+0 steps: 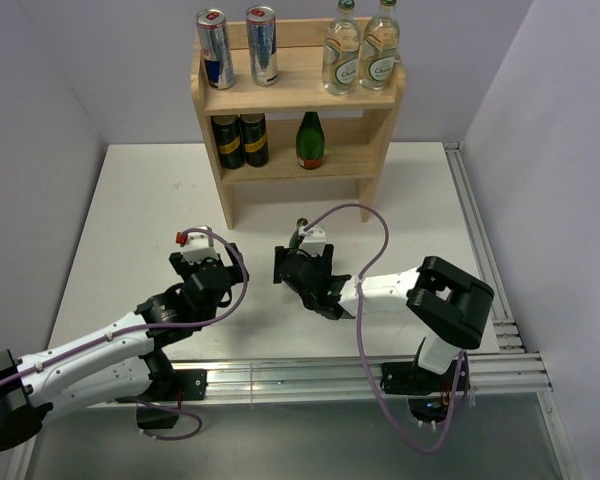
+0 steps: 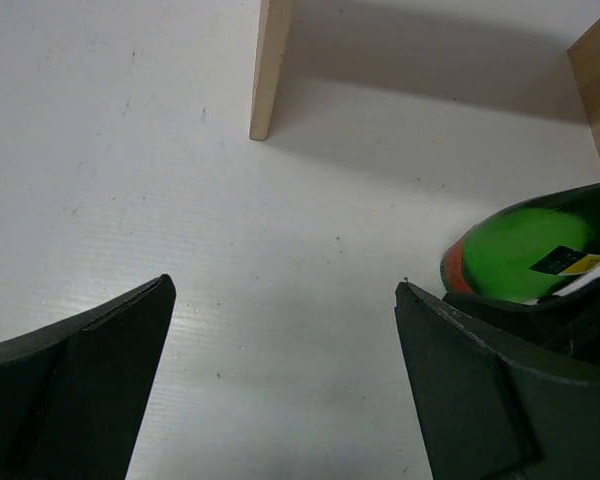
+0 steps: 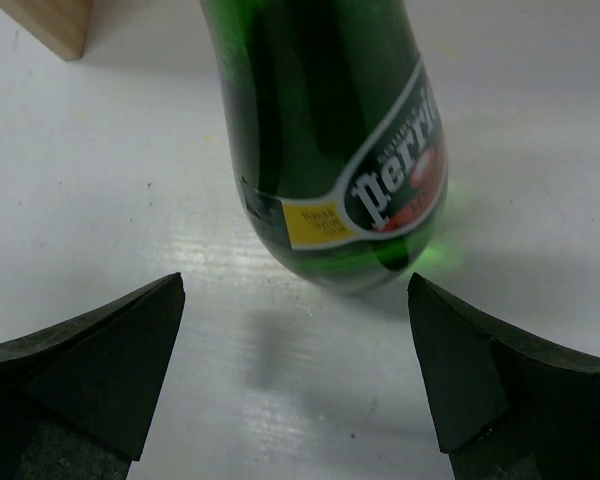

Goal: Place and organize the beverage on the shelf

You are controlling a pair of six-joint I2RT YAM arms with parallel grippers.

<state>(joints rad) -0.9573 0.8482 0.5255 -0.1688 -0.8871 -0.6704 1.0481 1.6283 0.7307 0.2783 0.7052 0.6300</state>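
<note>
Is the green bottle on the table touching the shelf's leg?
Apart. The right wrist view shows a strip of bare white table between the green bottle and the shelf leg.

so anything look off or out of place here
One green bottle isn't shelved: it sits on the table before the shelf, just ahead of the right gripper with its open jaws. No spills or damage show.

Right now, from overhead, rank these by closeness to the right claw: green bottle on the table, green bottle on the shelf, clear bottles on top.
From the right gripper:
1. Green bottle on the table, just beyond its open fingers.
2. Green bottle on the shelf, lower tier, centre.
3. Clear bottles, top tier, right end.
</note>
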